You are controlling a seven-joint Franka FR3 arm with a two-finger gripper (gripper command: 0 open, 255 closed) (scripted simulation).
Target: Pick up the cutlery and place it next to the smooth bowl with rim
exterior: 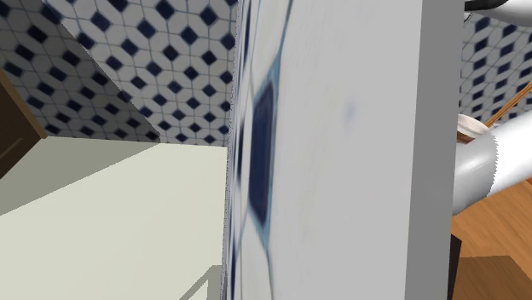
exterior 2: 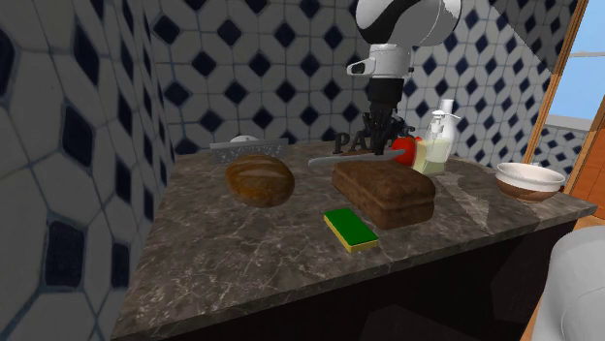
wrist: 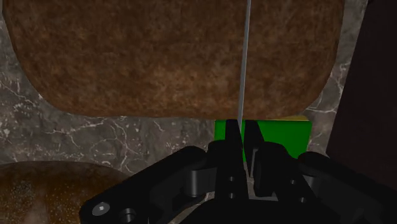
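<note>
We find the gripper (exterior 2: 386,141) closed to a narrow gap on the knife (exterior 2: 339,159). It holds the knife clear of the counter (exterior 2: 242,257), above the dark rectangular loaf (exterior 2: 384,192) at frame centre. The rimmed bowl (exterior 2: 529,175) sits at right. We judge the knife light, stiff, thin and slippery, and best clamped across its flats. Dark lettering behind the gripper reads "PA"; the rest is hidden.
</note>
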